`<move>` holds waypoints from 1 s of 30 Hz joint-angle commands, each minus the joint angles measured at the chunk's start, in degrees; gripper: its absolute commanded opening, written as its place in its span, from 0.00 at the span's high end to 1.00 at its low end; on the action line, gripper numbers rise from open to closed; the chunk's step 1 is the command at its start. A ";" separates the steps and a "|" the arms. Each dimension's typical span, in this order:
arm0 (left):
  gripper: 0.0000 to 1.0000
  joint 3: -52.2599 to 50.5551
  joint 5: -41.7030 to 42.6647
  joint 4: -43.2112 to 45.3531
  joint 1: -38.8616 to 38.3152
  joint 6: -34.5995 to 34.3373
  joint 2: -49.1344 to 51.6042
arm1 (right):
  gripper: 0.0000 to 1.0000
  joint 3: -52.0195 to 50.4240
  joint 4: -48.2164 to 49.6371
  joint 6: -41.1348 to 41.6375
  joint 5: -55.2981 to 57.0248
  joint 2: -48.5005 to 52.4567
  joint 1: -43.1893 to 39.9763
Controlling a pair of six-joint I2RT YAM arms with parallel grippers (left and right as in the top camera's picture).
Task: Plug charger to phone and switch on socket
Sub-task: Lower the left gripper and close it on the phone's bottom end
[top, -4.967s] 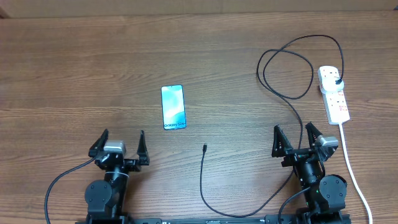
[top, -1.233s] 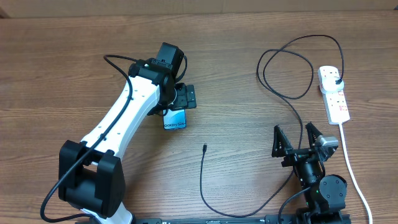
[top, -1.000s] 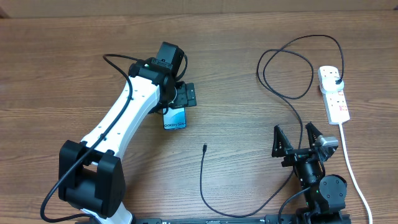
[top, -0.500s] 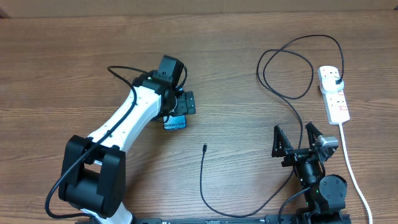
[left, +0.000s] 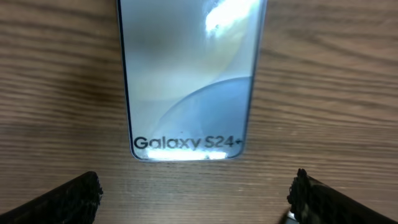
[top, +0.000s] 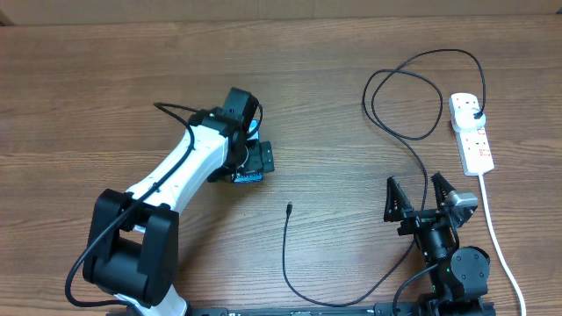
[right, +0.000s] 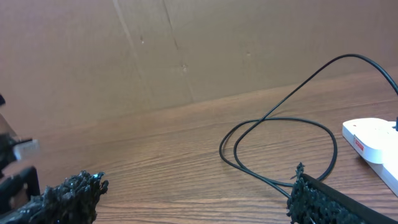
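Centre-left of overhead frame: left pincer (left: 196, 182) spread apart over slim light-blue-screened smartphone (left: 189, 74). Step: likely pinning phone. Right pincer (top: 420, 197) agape, lower right; next: fetch thin black charger cable tip (top: 289, 208).

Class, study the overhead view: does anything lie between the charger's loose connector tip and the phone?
Nothing visible does. Only bare table lies between the connector tip and the phone. The left gripper hangs open over the phone's Galaxy end, above it rather than across that stretch.
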 commanded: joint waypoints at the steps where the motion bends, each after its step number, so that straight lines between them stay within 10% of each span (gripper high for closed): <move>1: 0.00 9.55 1.05 -5.01 0.94 1.03 0.50 | 0.00 -0.59 0.39 -0.90 0.66 -0.61 0.20; 30: 0.00 22.21 -5.77 -12.59 -0.81 0.94 18.75 | 0.00 -0.59 0.39 -0.90 0.66 -0.61 0.20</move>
